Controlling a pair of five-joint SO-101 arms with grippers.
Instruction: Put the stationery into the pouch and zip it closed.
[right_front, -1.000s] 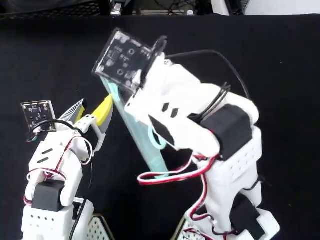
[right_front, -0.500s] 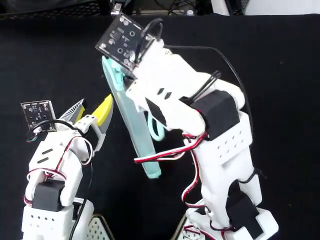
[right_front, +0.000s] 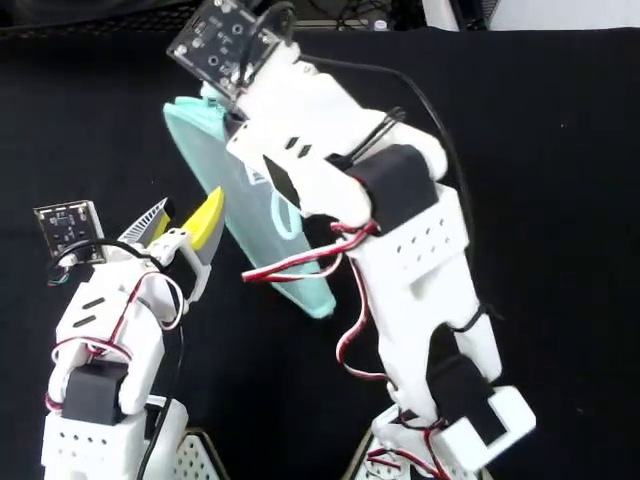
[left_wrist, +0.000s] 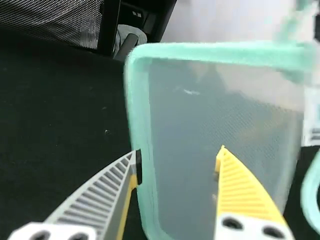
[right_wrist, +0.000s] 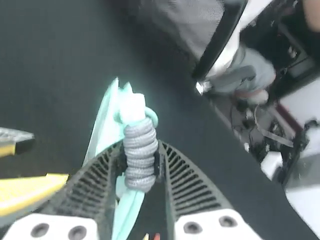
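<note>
My right gripper (right_wrist: 141, 148) is shut on the grey cord pull (right_wrist: 139, 131) at the pouch's top corner. The teal mesh pouch (right_front: 212, 160) hangs from it, lifted and tilted, with its broad face toward the high camera and its lower end (right_front: 316, 300) near the table's middle. A teal loop (right_front: 286, 216) lies against its side. My left gripper (right_front: 186, 226) is open right beside the pouch's lower edge. In the left wrist view the pouch (left_wrist: 220, 110) stands just beyond the grey finger (left_wrist: 107, 192) and yellow finger (left_wrist: 239, 192), its teal rim passing between them.
The black table (right_front: 560, 150) stretches wide to the right of the right arm. The right arm's body (right_front: 410, 260) towers over the table's middle. A chair base and cables (right_wrist: 240, 65) lie beyond the far edge.
The right arm has swung up and to the left, carrying the pouch with it and turning it from edge-on to face-on. The left arm has stayed put.
</note>
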